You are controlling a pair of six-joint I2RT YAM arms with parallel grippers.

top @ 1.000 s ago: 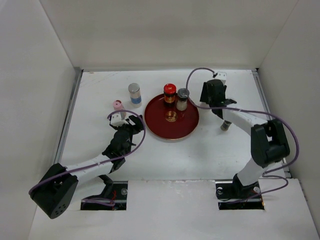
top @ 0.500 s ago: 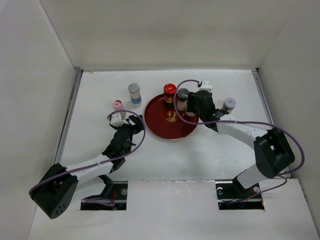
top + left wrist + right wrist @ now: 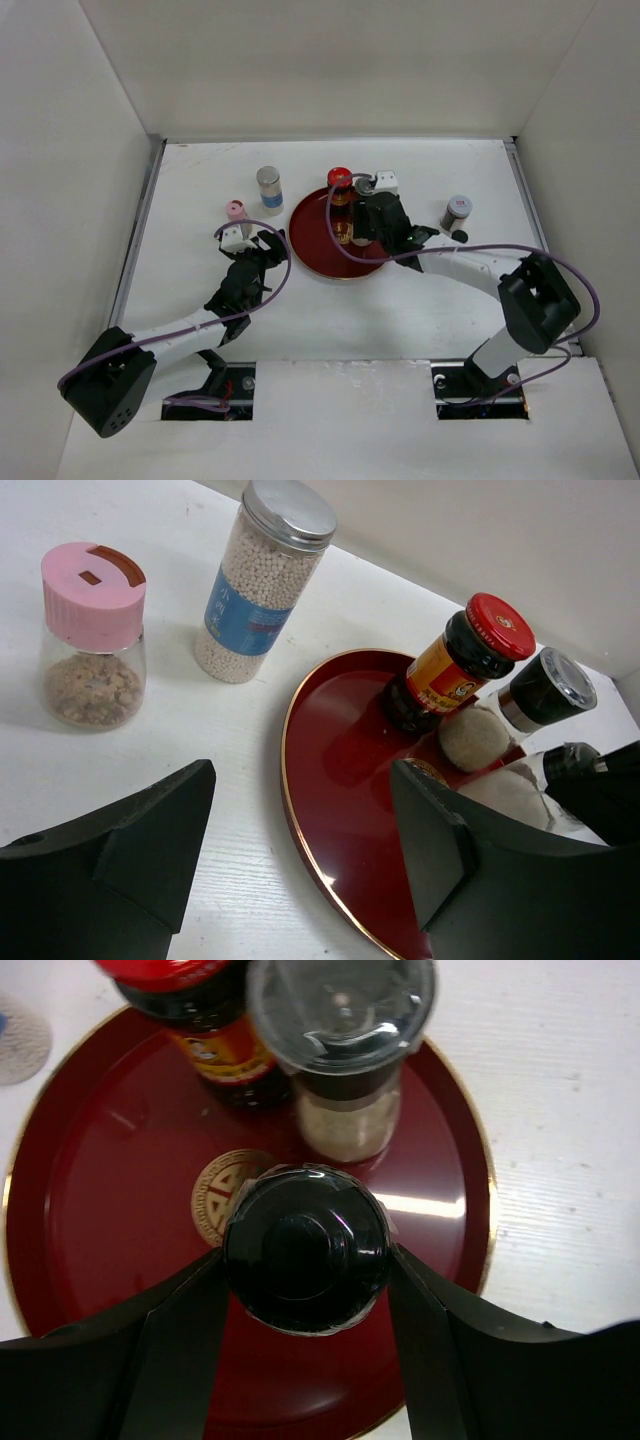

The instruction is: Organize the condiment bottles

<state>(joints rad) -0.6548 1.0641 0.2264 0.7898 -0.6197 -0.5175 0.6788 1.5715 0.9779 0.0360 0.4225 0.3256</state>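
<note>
My right gripper (image 3: 305, 1260) is shut on a black-capped bottle (image 3: 305, 1248), held upright over the red plate (image 3: 90, 1210) near its gold emblem. Just beyond it on the plate stand a clear-lidded shaker (image 3: 345, 1050) and a red-capped sauce bottle (image 3: 210, 1020). My left gripper (image 3: 300, 820) is open and holds nothing, low over the table at the plate's left rim (image 3: 290, 780). A pink-capped jar (image 3: 92, 630) and a tall silver-lidded bottle (image 3: 265, 580) stand on the table left of the plate. A grey-capped bottle (image 3: 456, 210) stands to the plate's right.
A small dark object (image 3: 460, 236) lies on the table just in front of the grey-capped bottle. White walls enclose the table at the back and on both sides. The right arm's purple cable (image 3: 332, 215) loops over the plate.
My right arm has swung left from the table's right side to over the plate, carrying the black-capped bottle. The grey-capped bottle behind it has come into view. The left arm has not moved.
</note>
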